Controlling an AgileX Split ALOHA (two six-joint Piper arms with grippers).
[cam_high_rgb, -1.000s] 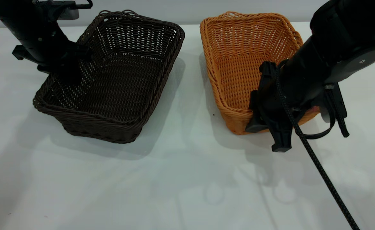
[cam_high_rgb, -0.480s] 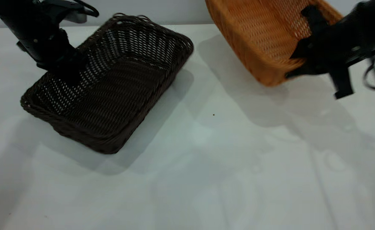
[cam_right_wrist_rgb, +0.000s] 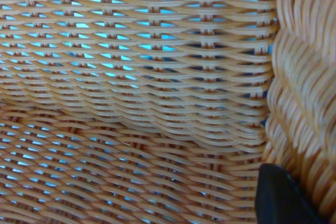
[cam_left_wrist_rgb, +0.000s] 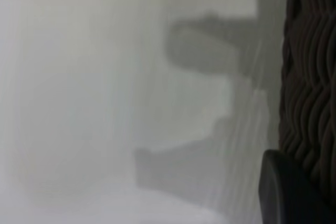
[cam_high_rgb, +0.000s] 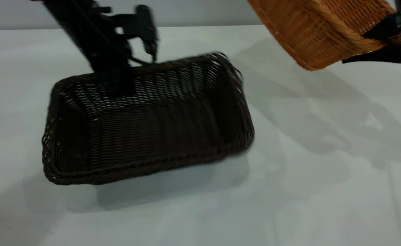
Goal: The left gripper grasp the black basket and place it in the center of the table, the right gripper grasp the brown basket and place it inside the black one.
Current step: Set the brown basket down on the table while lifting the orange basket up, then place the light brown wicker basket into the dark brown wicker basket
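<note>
Nearest us, the black basket (cam_high_rgb: pixel 145 123) sits left of the middle of the table (cam_high_rgb: pixel 289 191), and we see the left gripper (cam_high_rgb: pixel 116 83) clamped on its far rim. Farther back at right, the right gripper (cam_high_rgb: pixel 388 41) is clamped on the brown basket's (cam_high_rgb: pixel 316 30) rim, holding it tilted clear above the table.

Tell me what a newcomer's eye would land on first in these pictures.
First, the brown basket, held tilted in the air at the exterior view's top right by the right gripper clamped on its rim. Next, the black basket, left of centre on the white table, with the left gripper gripping its far wall from above.
</note>
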